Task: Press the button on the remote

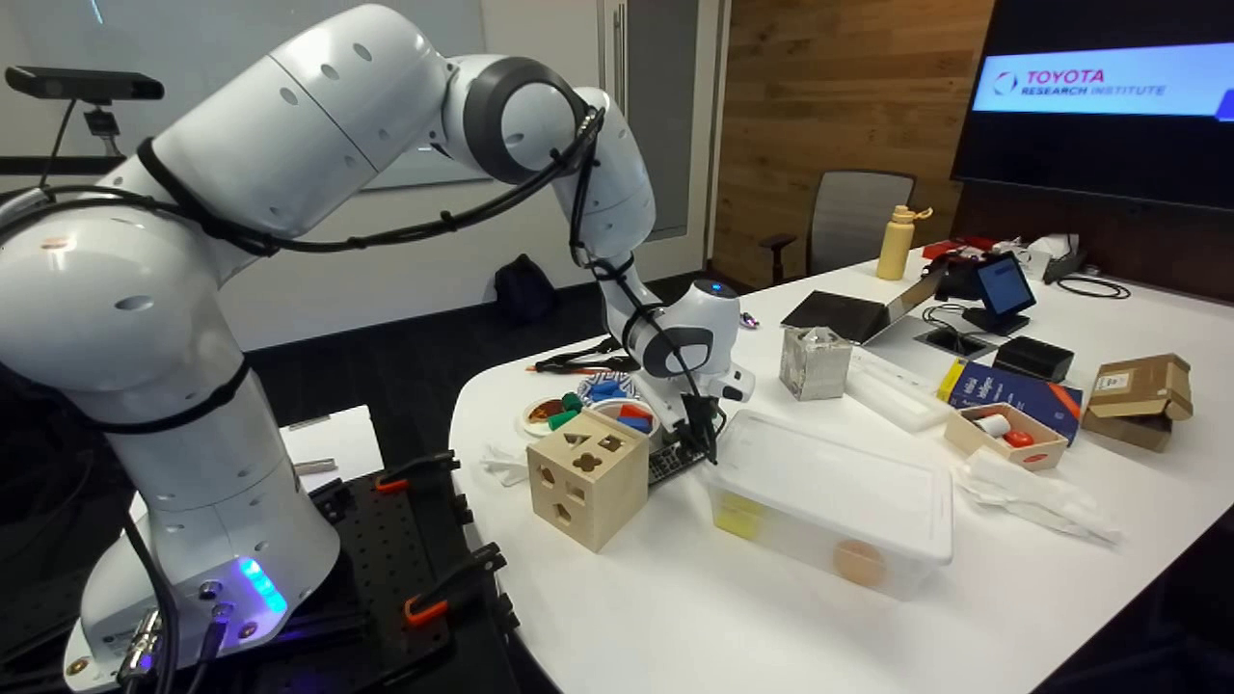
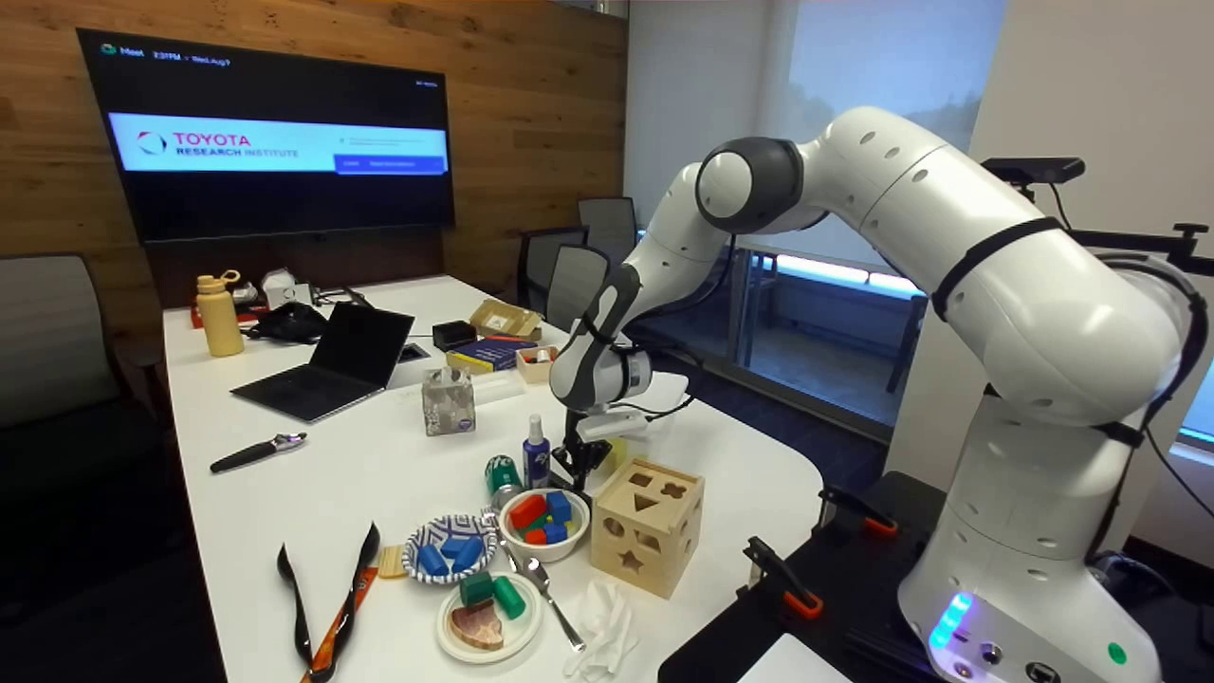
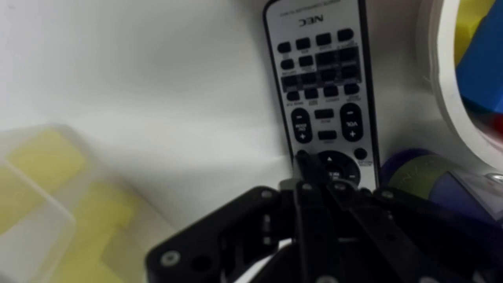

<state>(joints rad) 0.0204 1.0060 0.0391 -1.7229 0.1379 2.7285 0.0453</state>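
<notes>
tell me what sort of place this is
Most likely an office meeting room, perhaps at a research institute: a large wall screen shows "Toyota Research Institute" and the word "Meet", and mesh-backed office chairs stand beside a long white table.

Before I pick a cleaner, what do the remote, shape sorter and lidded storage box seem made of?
Remote: probably matte plastic, with pale gray face and dark keys.
Shape sorter: likely smooth, unpainted wood, from its pale tan faces.
Storage box: apparently translucent plastic; something yellow shows through its wall.
</notes>
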